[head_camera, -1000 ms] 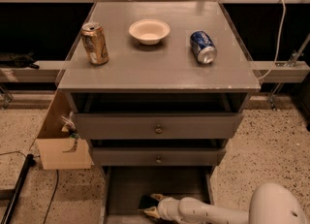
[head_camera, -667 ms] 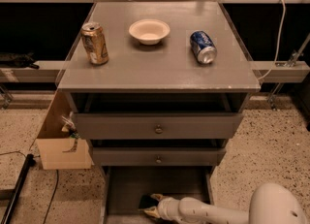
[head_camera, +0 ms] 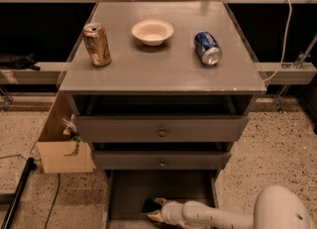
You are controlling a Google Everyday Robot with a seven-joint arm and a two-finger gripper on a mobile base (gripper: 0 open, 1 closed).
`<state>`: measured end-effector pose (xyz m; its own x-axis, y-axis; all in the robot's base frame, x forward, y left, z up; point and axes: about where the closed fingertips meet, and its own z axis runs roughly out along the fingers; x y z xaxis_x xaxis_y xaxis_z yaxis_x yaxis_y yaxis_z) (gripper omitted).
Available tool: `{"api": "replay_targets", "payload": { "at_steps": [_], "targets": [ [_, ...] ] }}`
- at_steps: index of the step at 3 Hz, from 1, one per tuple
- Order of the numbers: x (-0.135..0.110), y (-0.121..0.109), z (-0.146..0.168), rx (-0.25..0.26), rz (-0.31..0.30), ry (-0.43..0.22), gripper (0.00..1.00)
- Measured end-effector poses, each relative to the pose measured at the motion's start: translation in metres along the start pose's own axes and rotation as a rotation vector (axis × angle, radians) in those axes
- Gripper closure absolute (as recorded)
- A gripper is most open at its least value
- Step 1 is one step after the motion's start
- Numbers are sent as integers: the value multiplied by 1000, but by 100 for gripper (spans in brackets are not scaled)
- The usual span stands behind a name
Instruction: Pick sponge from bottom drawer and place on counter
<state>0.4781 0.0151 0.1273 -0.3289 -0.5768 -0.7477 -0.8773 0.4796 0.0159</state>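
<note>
Change: I see no move since a second ago; my tool stays low in the open bottom drawer.
Tool: I cannot tell if it grips or not.
Sponge: the dark sponge sits right at the tool's tip, inside the drawer.
Surface: the dull grey surface is high above the tool. It holds a standing gold can, a round pale bowl and a blue can on its side.
Room: speckled floor lies beside the tool.

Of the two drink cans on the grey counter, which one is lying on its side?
The blue metal can, right of the white bowl; the gold metal can stands upright. The gripper is down in the grey bottom drawer.
</note>
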Motion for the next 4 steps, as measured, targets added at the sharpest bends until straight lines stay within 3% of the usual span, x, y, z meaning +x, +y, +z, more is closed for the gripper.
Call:
{"api": "replay_targets", "payload": {
  "at_steps": [1, 2, 4],
  "targets": [
    [-10, -10, -23, 33, 22, -25, 100],
    [-29, -33, -87, 137, 10, -68, 100],
    [-46, -44, -191, 283, -31, -134, 100]
  ]
}}
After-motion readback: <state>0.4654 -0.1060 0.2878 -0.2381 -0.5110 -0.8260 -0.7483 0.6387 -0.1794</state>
